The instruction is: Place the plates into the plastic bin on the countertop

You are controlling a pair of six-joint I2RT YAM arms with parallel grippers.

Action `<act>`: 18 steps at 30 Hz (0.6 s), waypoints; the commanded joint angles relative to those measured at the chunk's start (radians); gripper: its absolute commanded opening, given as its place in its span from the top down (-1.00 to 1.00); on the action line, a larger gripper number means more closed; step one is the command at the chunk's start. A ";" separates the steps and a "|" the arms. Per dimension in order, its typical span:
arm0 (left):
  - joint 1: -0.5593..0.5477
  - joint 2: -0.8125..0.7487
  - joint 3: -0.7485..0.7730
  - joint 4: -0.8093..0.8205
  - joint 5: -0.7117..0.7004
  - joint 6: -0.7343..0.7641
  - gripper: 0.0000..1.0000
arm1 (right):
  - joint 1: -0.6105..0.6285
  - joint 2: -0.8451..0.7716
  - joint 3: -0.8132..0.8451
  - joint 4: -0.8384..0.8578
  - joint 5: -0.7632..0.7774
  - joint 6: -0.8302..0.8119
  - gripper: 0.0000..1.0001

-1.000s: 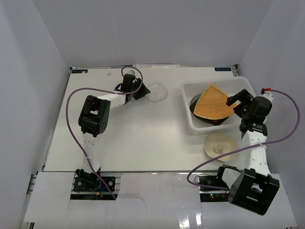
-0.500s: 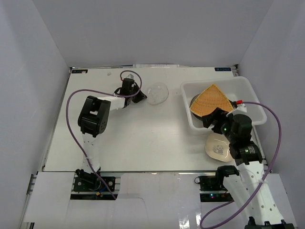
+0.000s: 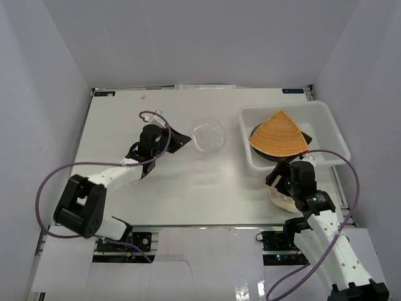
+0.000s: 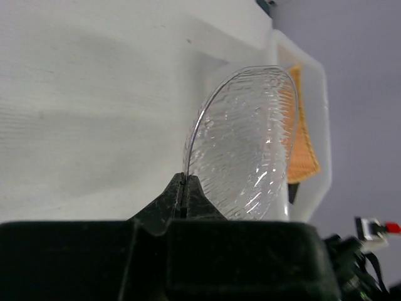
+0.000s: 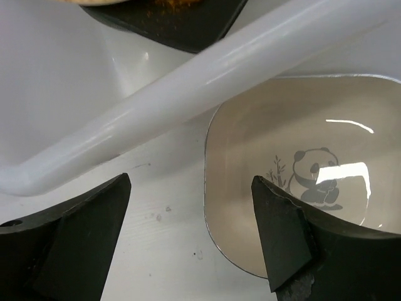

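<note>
A small clear glass plate (image 3: 208, 135) (image 4: 244, 150) stands tilted on edge above the countertop (image 3: 188, 182), left of the plastic bin (image 3: 326, 110) (image 4: 279, 63). My left gripper (image 3: 180, 139) (image 4: 185, 182) is shut on its rim. In the bin, an orange woven fan-shaped plate (image 3: 279, 133) (image 4: 299, 144) lies on a black plate (image 3: 268, 157) (image 5: 182, 22). My right gripper (image 3: 279, 179) (image 5: 190, 180) hangs open astride the left rim of a cream dish (image 5: 301, 188) with a panda drawing, just in front of the bin's rim (image 5: 207, 75).
White walls close in the table on three sides. In the top view the right arm (image 3: 313, 207) covers most of the cream dish (image 3: 280, 199). Purple cables loop off both arms.
The left gripper shut on the glass plate, tipped it up and carried it nearer and slightly right. The right arm swung from over the bin down to the cream dish, jaws narrowing slightly.
</note>
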 commanded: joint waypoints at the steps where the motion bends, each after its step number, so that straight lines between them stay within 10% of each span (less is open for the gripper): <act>1: -0.038 -0.172 -0.087 0.046 -0.021 -0.007 1.00 | 0.081 0.034 -0.025 0.013 0.091 0.070 -0.65; 9: -0.051 -0.436 -0.111 -0.069 -0.038 0.073 1.00 | 0.309 0.152 -0.127 0.048 0.241 0.251 -0.46; 18: -0.051 -0.515 -0.066 -0.139 -0.028 0.131 1.00 | 0.670 0.271 -0.111 0.019 0.346 0.496 0.77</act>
